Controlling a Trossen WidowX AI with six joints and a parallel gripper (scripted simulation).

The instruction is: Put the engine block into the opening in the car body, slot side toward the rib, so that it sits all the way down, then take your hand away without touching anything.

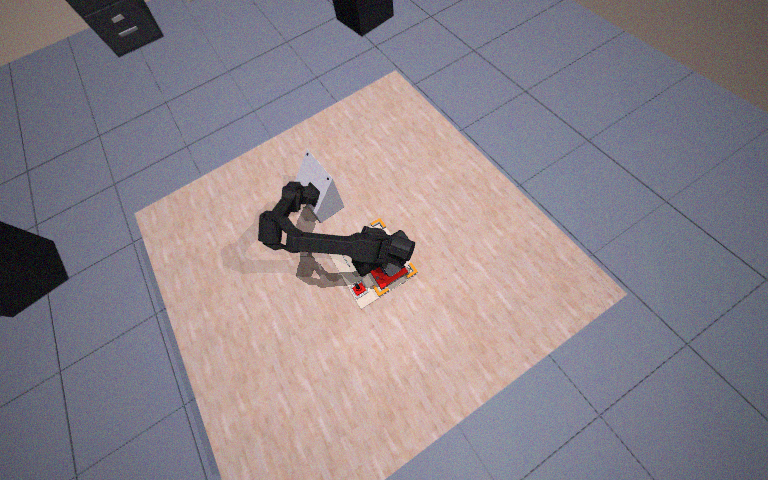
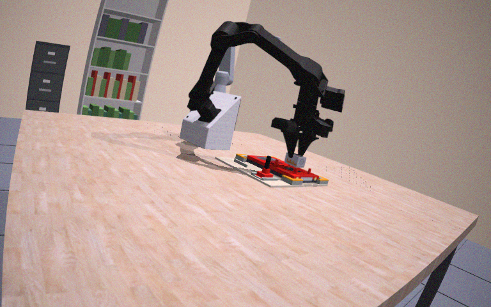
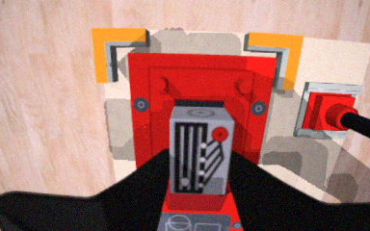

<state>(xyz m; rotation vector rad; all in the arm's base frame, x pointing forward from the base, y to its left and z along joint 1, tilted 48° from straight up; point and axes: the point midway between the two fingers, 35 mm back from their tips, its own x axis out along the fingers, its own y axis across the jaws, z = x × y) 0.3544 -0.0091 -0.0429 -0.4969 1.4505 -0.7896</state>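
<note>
One six-joint black robot arm (image 1: 323, 242) (image 2: 279, 49), arching from a wedge-shaped pale grey base (image 1: 333, 199) (image 2: 221, 131); its black two-fingered gripper (image 2: 295, 153) (image 3: 198, 156), pointing down and grasping the boxy grey engine block (image 2: 300, 161) (image 3: 201, 154), which is hanging above the flat red car body (image 1: 389, 277) (image 2: 305, 174) (image 3: 144, 130); one red square-based piece with black knob (image 1: 358, 289) (image 2: 265, 173) (image 3: 336, 113), standing beside the body.

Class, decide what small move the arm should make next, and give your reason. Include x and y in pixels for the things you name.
Probably lower the grey printed engine block (image 2: 300, 161) (image 3: 201, 156) slightly, checking alignment: the black pincer (image 2: 295, 155) (image 3: 198, 156) grips it above the flat red car body (image 2: 307, 173) (image 3: 198, 77), and a dark strip of opening shows beyond its edge.
</note>
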